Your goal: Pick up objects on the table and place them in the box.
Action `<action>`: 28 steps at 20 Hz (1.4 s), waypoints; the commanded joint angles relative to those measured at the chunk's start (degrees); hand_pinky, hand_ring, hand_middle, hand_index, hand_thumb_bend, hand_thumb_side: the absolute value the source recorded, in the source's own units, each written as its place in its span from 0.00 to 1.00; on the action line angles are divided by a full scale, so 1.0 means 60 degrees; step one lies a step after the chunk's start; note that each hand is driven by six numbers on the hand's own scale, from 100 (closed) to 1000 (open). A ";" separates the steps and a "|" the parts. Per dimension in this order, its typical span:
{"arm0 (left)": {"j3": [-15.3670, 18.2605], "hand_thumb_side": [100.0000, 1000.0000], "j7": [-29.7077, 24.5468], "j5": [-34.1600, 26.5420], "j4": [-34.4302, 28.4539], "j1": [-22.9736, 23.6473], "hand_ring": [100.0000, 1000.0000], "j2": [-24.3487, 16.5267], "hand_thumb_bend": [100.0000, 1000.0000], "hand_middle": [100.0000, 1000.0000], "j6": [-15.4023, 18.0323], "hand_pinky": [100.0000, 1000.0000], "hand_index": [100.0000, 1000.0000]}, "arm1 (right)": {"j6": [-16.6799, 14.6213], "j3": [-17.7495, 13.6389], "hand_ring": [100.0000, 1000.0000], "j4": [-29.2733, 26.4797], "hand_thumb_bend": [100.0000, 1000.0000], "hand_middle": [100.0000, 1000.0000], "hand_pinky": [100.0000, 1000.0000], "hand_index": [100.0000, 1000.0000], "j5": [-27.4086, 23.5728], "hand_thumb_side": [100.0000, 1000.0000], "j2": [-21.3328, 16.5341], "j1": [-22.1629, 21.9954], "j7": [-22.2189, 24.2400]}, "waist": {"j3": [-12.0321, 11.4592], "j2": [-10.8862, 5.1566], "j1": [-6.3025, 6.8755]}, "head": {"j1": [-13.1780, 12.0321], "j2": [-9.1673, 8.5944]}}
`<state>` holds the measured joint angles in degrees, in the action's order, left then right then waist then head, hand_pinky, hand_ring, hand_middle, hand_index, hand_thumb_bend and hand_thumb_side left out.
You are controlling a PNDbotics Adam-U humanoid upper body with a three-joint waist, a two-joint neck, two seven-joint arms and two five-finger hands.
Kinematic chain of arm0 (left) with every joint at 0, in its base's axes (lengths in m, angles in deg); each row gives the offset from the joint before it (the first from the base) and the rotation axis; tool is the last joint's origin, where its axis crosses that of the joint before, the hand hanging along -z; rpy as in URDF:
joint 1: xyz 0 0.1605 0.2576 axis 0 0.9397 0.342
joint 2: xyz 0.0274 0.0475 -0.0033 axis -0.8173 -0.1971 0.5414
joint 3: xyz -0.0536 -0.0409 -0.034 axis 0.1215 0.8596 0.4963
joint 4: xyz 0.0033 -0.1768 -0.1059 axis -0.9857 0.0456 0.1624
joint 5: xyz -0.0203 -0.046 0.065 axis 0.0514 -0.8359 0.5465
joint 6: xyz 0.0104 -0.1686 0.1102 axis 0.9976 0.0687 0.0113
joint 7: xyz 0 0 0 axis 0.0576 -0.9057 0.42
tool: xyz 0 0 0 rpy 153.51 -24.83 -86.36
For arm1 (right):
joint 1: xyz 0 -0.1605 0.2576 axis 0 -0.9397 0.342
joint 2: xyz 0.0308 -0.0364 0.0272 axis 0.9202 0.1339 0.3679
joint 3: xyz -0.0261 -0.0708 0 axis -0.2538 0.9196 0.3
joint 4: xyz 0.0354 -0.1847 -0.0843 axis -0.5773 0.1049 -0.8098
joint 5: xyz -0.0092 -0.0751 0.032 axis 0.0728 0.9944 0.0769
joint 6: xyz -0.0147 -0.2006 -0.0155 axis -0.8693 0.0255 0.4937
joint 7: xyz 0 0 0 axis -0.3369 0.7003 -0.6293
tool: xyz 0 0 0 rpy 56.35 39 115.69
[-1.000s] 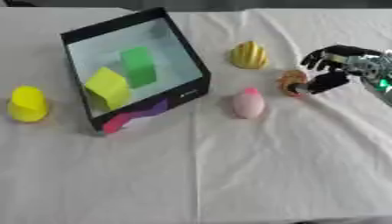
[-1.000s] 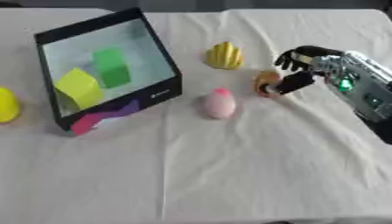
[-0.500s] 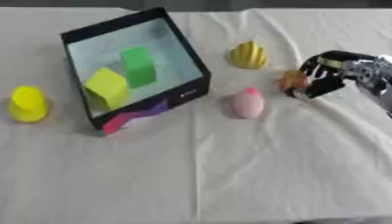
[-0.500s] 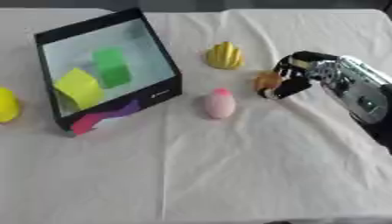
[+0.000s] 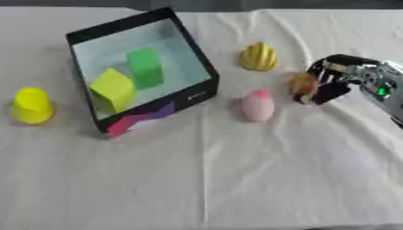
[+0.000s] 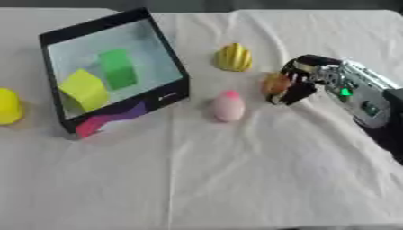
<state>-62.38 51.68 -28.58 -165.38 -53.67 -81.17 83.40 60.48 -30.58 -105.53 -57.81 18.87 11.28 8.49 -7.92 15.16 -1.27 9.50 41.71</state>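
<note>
Yellow cone-like piece (image 5: 31, 104) sat alone at the far left of the table (image 5: 236, 188), well apart from the rest. The black-walled box (image 5: 141, 96) lay next, tilted open toward the camera, already holding a yellow block (image 5: 113, 88) and a green block (image 5: 145, 67) side by side. To its right a pink egg-shaped piece (image 5: 257, 105) stood on the cloth, and behind that a ribbed yellow piece (image 5: 258, 57), both untouched. Farthest right was the small brown object (image 6: 275, 83), on or just above the cloth near the right edge, well apart from the box. The change was here: a second ago the right hand (image 6: 303, 83) hung beside this object with its fingers spread; half a second ago they were curling in; now they were wrapped round it, thumb below and fingers over the top. Nothing else on the table had shifted. Left hand not seen in either view. Judged that the grasp was made or nearly so, with lift and carry leftward to the box remaining. Three other loose pieces were left to collect.
</note>
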 commanded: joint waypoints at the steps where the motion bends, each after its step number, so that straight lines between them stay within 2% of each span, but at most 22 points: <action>1: 0.0038 0.71 -0.0050 0.0050 -0.0086 -0.0114 0.73 -0.0194 0.00 0.66 0.0007 0.73 0.69 | 0.0013 -0.0083 0.71 0.0056 0.21 0.65 0.71 0.75 -0.0150 0.25 -0.0162 0.0086 -0.0077 | -0.0005 -0.0131 0.0013 | -0.0041 -0.0047; 2: 0.0037 0.71 -0.0053 0.0052 -0.0084 -0.0111 0.73 -0.0194 0.00 0.66 0.0005 0.73 0.69 | 0.0066 -0.0113 0.69 0.0040 0.17 0.63 0.70 0.74 -0.0255 0.23 -0.0153 0.0080 -0.0148 | -0.0001 -0.0128 0.0017 | -0.0055 -0.0039; 5: 0.0024 0.71 -0.0081 0.0061 -0.0083 -0.0107 0.73 -0.0193 0.00 0.66 -0.0004 0.73 0.69 | 0.0248 -0.0182 0.66 -0.0012 0.12 0.59 0.69 0.71 -0.0536 0.18 -0.0123 0.0090 -0.0514 | -0.0001 -0.0127 0.0026 | -0.0077 -0.0050; 9: 0.0030 0.71 -0.0122 0.0058 -0.0083 -0.0106 0.73 -0.0201 0.00 0.66 -0.0009 0.73 0.69 | 0.0243 -0.0337 0.64 -0.0336 0.04 0.57 0.67 0.69 -0.0877 0.13 -0.0267 0.0054 -0.1048 | -0.0006 -0.0161 -0.0002 | -0.0063 -0.0087; 10: 0.0033 0.72 -0.0123 0.0056 -0.0083 -0.0105 0.73 -0.0210 0.00 0.66 -0.0007 0.73 0.69 | 0.0221 -0.0398 0.64 -0.0514 0.00 0.57 0.67 0.69 -0.0978 0.22 -0.0355 0.0039 -0.1112 | -0.0003 -0.0174 -0.0013 | -0.0063 -0.0081; 11: 0.0036 0.71 -0.0123 0.0056 -0.0086 -0.0105 0.73 -0.0219 0.00 0.66 -0.0003 0.73 0.69 | 0.0207 -0.0469 0.64 -0.0729 0.00 0.57 0.67 0.69 -0.1094 0.11 -0.0456 0.0018 -0.1156 | 0.0002 -0.0188 -0.0025 | -0.0068 -0.0075; 16: 0.0039 0.70 -0.0130 0.0059 -0.0085 -0.0091 0.73 -0.0263 0.00 0.66 -0.0002 0.73 0.69 | 0.0321 -0.0816 0.64 -0.1871 0.00 0.57 0.67 0.70 -0.1656 0.09 -0.0956 -0.0078 -0.1114 | 0.0037 -0.0249 -0.0061 | -0.0095 -0.0055; 22: 0.0064 0.70 -0.0112 0.0056 -0.0091 -0.0090 0.73 -0.0280 0.00 0.66 0.0013 0.73 0.69 | 0.0566 -0.1484 0.64 -0.2963 0.00 0.57 0.67 0.70 -0.2185 0.05 -0.1296 0.0061 -0.1281 | 0.0069 -0.0280 -0.0083 | -0.0162 -0.0029; 25: 0.0095 0.70 -0.0083 0.0051 -0.0130 -0.0098 0.73 -0.0296 0.00 0.66 0.0042 0.72 0.69 | 0.0629 -0.1650 0.64 -0.3226 0.00 0.57 0.67 0.70 -0.2438 0.02 -0.1188 0.0564 -0.1317 | 0.0065 -0.0306 -0.0106 | -0.0156 0.0023; 28: 0.0179 0.69 -0.0018 0.0029 -0.0254 -0.0123 0.73 -0.0291 0.01 0.68 0.0105 0.72 0.70 | 0.0634 -0.1330 0.64 -0.2918 0.00 0.57 0.68 0.69 -0.2254 0.01 -0.0539 0.1706 -0.1003 | 0.0070 -0.0354 -0.0099 | -0.0088 0.0069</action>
<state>-62.11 51.46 -28.57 -165.66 -53.76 -81.19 83.67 64.23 -38.20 -122.85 -71.56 15.71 20.20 1.94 -7.47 15.13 -1.28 8.74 41.86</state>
